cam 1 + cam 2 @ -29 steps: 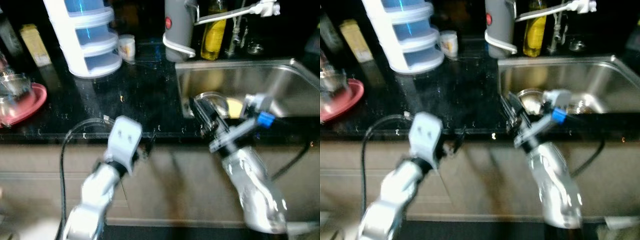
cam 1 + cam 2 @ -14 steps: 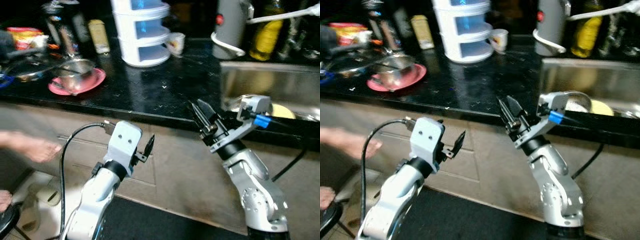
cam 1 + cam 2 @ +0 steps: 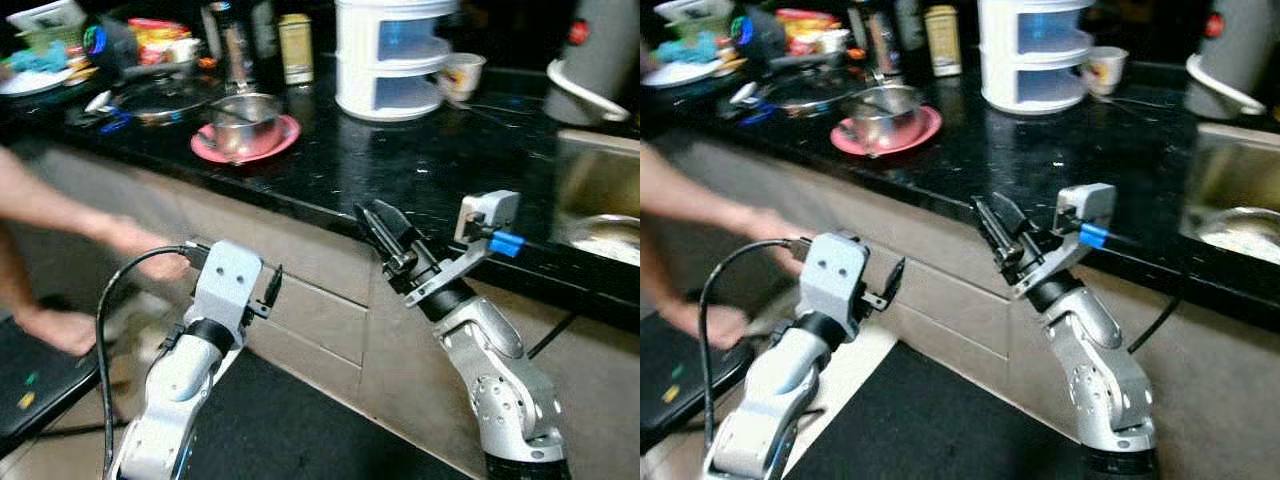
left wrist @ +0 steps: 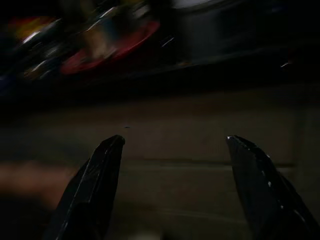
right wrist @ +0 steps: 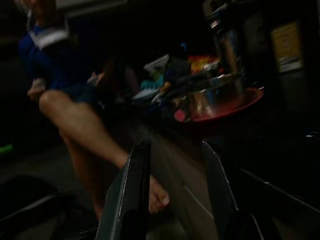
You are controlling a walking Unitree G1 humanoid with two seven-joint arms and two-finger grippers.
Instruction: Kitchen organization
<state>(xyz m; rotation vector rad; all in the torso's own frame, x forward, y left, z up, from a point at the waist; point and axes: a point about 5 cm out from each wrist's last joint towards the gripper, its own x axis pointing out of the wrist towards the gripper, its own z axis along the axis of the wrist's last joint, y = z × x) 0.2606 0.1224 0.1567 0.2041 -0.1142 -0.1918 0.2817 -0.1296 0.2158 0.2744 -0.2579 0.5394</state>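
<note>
step: approach, nothing grasped. my left gripper point(image 4: 170, 190) released, empty, before the cabinet front; my right gripper point(image 3: 385, 232) parted, empty, at the black counter point(image 3: 400, 170) edge. steel pot point(image 3: 243, 110) on red plate point(image 3: 275, 143), well apart; next: close in

Black speckled surface point(image 3: 400, 165), glossy. On it: red plate point(image 3: 246, 143) bearing a steel bowl point(image 3: 240, 110); white tiered drawer unit point(image 3: 390, 55); small cup point(image 3: 463, 73) beside it; yellow tin point(image 3: 294, 47); dark pan point(image 3: 160, 98); clutter at the far left end.
</note>
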